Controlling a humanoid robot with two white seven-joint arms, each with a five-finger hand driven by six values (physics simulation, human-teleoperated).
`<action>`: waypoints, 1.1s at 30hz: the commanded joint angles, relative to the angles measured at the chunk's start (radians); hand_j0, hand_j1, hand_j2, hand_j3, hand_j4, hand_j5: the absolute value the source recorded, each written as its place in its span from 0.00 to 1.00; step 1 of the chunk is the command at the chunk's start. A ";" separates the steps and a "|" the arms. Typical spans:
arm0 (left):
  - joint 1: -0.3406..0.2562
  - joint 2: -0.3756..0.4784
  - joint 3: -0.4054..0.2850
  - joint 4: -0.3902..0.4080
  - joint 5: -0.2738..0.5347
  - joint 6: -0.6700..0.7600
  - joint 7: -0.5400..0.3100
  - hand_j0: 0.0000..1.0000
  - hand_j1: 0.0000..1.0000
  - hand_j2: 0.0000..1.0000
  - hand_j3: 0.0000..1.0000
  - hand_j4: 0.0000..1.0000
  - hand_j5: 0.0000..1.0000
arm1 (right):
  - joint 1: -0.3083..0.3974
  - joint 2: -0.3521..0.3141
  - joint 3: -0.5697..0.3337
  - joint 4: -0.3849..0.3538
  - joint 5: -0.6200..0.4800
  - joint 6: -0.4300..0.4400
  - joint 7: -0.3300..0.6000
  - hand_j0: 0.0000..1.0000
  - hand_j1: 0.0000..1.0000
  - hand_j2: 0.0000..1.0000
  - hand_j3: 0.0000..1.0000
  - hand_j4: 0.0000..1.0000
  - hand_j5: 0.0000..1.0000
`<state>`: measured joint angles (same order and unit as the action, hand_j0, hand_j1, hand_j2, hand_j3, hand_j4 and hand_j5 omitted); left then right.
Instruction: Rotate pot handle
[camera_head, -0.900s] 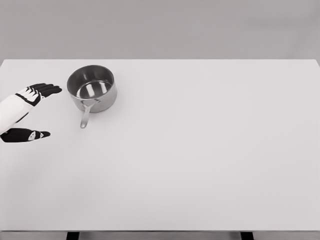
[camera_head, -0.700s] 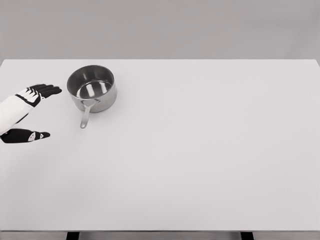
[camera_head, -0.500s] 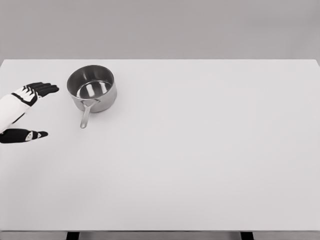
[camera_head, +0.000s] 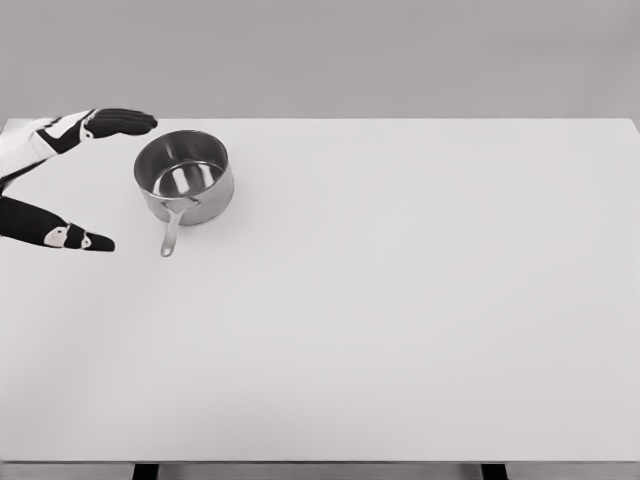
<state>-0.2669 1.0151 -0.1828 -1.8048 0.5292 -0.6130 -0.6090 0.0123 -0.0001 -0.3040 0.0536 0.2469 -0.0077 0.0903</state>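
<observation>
The left hand (camera_head: 55, 180) was wide open at the left edge, holding nothing. Its fingers (camera_head: 122, 122) stretched out up top and the thumb (camera_head: 80, 238) poked out lower down, with a big gap between them. Just to the hand's right sat the steel pot (camera_head: 185, 177), upright on the white table (camera_head: 400, 300) and not touching the hand. The fingertips ended right beside the pot's far-left rim. The pot's handle (camera_head: 171, 232) stuck out toward the near edge of the table, and the thumb tip pointed at it from the left, close but apart.
</observation>
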 joint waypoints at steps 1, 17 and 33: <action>-0.003 0.023 -0.113 -0.001 0.106 0.002 -0.002 1.00 1.00 1.00 1.00 1.00 1.00 | 0.000 0.000 0.000 0.000 0.000 0.000 0.000 1.00 1.00 1.00 1.00 1.00 1.00; -0.253 -0.098 -0.322 -0.002 0.235 0.269 -0.002 1.00 1.00 1.00 1.00 1.00 1.00 | 0.000 0.000 0.000 0.002 0.000 0.000 0.000 1.00 1.00 1.00 1.00 1.00 1.00; -0.285 -0.087 -0.561 -0.004 0.371 0.403 -0.002 1.00 1.00 1.00 1.00 1.00 1.00 | 0.000 0.000 0.000 0.000 0.000 0.000 0.000 1.00 1.00 1.00 1.00 1.00 1.00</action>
<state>-0.5446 0.9241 -0.7330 -1.8082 0.8890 -0.2412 -0.6110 0.0123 -0.0001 -0.3041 0.0540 0.2469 -0.0076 0.0904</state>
